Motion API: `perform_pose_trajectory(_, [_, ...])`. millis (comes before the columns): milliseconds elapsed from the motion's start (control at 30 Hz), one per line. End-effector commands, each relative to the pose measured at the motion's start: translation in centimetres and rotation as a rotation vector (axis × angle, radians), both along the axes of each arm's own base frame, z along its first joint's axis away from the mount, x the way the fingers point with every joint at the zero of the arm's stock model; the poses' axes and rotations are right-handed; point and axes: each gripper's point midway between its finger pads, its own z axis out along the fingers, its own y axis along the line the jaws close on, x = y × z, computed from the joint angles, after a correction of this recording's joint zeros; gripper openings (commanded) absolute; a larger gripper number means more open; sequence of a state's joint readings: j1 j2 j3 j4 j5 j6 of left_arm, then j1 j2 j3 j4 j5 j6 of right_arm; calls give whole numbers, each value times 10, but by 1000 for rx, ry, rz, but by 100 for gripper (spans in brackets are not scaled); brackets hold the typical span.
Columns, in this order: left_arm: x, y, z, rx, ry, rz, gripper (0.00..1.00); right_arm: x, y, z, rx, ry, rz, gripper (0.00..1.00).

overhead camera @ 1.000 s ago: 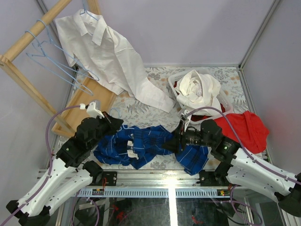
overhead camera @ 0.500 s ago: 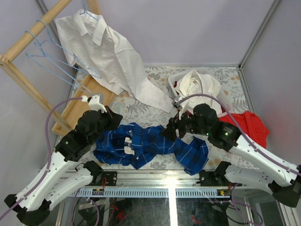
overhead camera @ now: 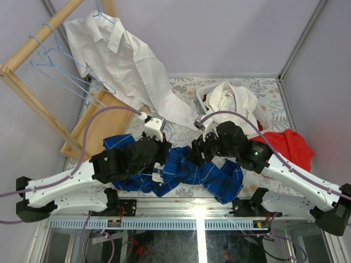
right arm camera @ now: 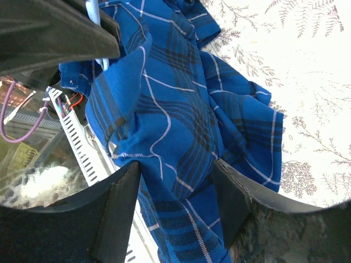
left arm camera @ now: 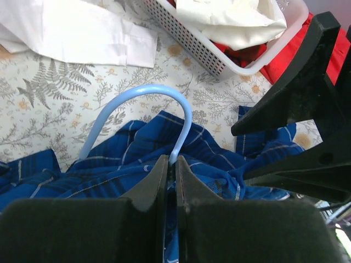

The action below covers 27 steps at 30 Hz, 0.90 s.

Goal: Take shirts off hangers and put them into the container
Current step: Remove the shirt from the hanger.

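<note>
Ok so the left claw (left arm camera: 171, 162) is clamped shut on the neck of a light-blue wire hanger (left arm camera: 151, 89), right where the hook pokes out of the blue checked shirt (left arm camera: 109, 164). The shirt lies crumpled on the table (left arm camera: 49, 104), under and around that claw. The rest of the hanger is buried in the cloth and I can't see it. The right claw (right arm camera: 175, 170) hangs just beside the left one, jaws spread wide over a raised fold of the same shirt, with nothing pinched as far as I can tell

Handling-wise, the shirt looks light, soft and totally floppy, so I'd guess it drapes and drags rather than lifting as one piece. A thick bunched fold near the collar seems a safer grab than one loose layer, which would probably just slide out. The wire is thin, stiff and likely slick, so it may twist in the grip. The neck is the only bare bit to hold anyway. The collar could snag on the hanger's shoulders, and I can't tell if it's buttoned

The basket (left arm camera: 192, 44) sits beyond both claws, off to the right, with a white shirt (left arm camera: 230, 16) already heaped over its rim, so the blue one may spill out. Another white shirt (overhead camera: 120, 60) hangs on the rack (overhead camera: 33, 49), well beyond the left claw
</note>
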State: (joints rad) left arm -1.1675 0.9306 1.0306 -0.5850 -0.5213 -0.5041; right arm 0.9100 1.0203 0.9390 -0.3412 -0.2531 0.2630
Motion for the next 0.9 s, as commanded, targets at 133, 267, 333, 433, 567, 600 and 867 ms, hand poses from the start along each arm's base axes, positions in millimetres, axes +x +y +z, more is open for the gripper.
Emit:
perform_pose_trajectory(133, [20,-4,68,-68,-183,134,0,-10,-6,37,105,-63,8,58])
perform_pose_trajectory(267, [23,-2,89,-66,-214,143,0,-11,-7,37,84,-59,19,31])
perform_pose_trajectory(333, [25,4,93,-62,-223,170,0,-4,-11,39,64,-70,-21,8])
perform_pose_trajectory(433, [28,23,89,-22,-228,246,0,15,-24,50,70,-118,-165,0])
perform_pose_trajectory(567, [28,53,78,31,-225,326,0,33,-48,68,160,-223,-338,0])
perform_pose_trajectory(600, [27,59,75,41,-221,337,0,37,-56,71,190,-238,-391,0])
perform_pose_trajectory(867, [19,104,67,16,-202,440,0,48,-98,42,212,-207,-649,0])
